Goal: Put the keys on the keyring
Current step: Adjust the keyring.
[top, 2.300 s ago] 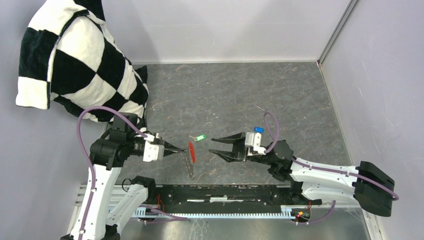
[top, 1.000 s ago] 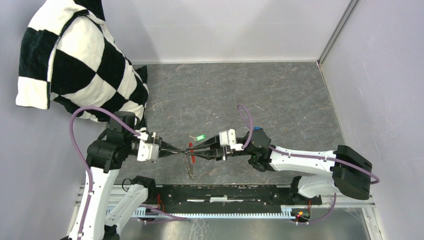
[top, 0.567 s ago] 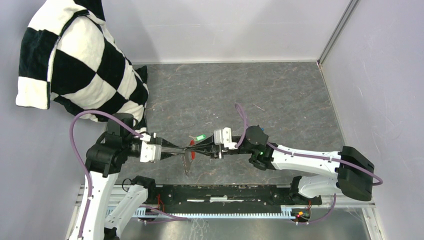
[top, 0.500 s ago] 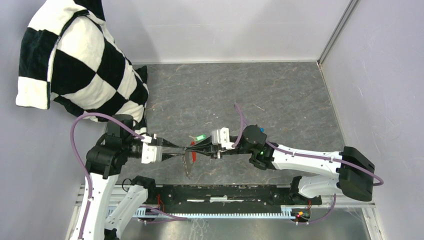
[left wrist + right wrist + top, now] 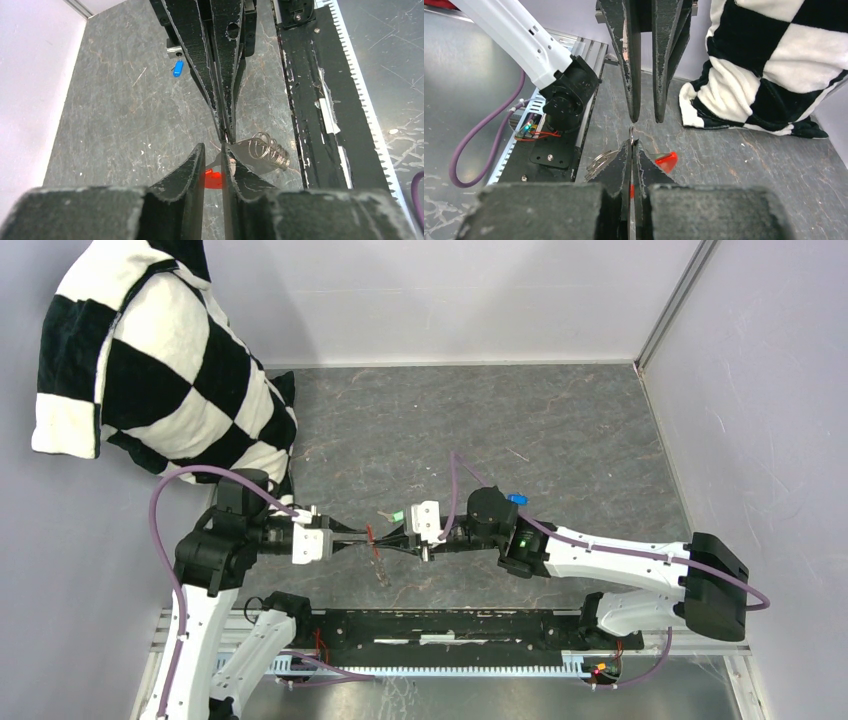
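Top external, left gripper (image 5: pixel 360 537): reaches in from the left, almost tip to tip with the other arm over the grey stone-patterned desk (image 5: pixel 560 430).
Top external, right gripper (image 5: pixel 386 541): reaches in from the right.
Top external, keyring (image 5: pixel 371 535): thin metal ring with a long red tag and a grey coiled strap. It sits between the two tips, and the strap trails toward the near edge.
Top external, keys: small green-headed key (image 5: pixel 397 516) on the desk just behind the right gripper's white block. Blue-headed key (image 5: pixel 517 498) lies farther right beside that arm. Both are apart from the ring.
Top external, cloth: black-and-white chequered plush cloth (image 5: pixel 150 360) at the far left.
Left wrist, left jaws: a little apart, with the red tag showing through the gap.
Left wrist, right jaws: pressed together, with the coiled strap just to their right.
Right wrist, right jaws: together, clamped on a thin metal edge of the keyring.
Right wrist, left jaws: apart, with the gap bare.
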### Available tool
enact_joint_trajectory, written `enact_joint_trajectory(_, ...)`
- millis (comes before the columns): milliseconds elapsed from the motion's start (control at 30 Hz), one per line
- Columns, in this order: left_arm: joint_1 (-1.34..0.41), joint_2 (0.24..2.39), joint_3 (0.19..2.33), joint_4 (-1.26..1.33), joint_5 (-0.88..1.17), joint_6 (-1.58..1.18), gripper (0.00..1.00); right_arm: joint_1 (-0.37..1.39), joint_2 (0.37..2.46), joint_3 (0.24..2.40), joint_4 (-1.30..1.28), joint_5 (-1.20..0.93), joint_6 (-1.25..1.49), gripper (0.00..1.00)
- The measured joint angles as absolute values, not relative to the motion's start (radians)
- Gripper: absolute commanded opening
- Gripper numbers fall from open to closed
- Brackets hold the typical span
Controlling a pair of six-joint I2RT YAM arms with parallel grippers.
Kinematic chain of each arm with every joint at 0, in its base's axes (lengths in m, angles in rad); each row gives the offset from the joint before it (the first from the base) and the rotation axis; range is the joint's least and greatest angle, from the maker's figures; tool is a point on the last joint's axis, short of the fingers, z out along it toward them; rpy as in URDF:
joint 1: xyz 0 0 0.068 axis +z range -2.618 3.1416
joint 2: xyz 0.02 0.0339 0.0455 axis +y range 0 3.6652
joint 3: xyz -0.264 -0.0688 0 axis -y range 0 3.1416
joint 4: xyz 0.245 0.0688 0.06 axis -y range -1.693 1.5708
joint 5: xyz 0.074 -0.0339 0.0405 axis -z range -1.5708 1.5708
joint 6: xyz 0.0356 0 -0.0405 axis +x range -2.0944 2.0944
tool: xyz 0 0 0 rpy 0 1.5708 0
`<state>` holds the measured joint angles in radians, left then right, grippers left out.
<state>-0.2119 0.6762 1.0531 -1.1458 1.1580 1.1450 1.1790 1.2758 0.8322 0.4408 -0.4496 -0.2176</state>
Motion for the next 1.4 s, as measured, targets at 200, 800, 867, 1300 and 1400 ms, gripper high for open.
enact_joint_trajectory(200,-0.212,0.706,1.058,-1.213,1.116,1.177,0.50,1.188,1.276,0.844,0.395,-0.435,-0.236,0.00)
enact_joint_trajectory(800,-0.212,0.787,1.076,-1.331,1.102,1.238,0.24,1.206,1.306,0.895,0.371,-0.418,-0.244,0.00)
enact_joint_trajectory(867,-0.212,0.787,1.076,-1.331,1.103,1.238,0.21,1.209,1.311,0.899,0.371,-0.417,-0.244,0.00)
enact_joint_trajectory(1300,-0.212,0.782,1.073,-1.338,1.099,1.261,0.02,1.213,1.312,0.904,0.358,-0.408,-0.245,0.22)
enact_joint_trajectory(1400,-0.212,0.767,1.063,-1.347,1.098,1.325,0.02,1.217,1.299,0.895,0.379,-0.406,-0.249,0.36)
